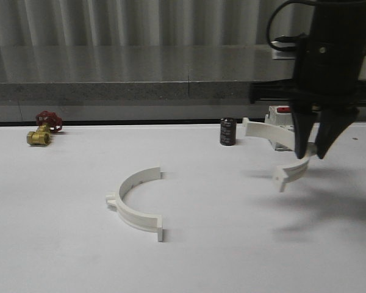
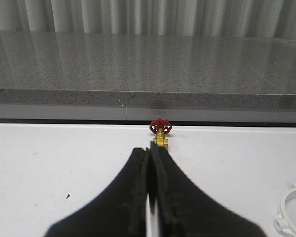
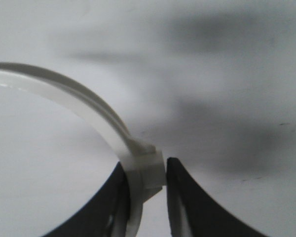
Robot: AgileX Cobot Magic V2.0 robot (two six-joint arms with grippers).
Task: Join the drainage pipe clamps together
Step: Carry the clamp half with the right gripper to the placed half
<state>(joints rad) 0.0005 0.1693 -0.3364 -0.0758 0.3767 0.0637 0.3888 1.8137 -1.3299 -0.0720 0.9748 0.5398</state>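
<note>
Right gripper (image 1: 314, 152) clenched on one pipe clamp half (image 1: 293, 171) at right of frame, lifted; other clamp half (image 1: 136, 201) lies at table center; left gripper (image 2: 149, 163) pressed closed, empty.

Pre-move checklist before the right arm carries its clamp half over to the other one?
1. Right gripper on held clamp half: ok, the band sits between the fingers in the right wrist view.
2. Held half off the table: ok, its shadow lies apart below it.
3. Second clamp half lying free on the table, open side toward the right arm: ok.
4. Path between the halves free of objects: ok.
5. Black cylinder and breaker behind the path: ok.
6. Left gripper shut, empty, well short of the brass valve: ok.
</note>
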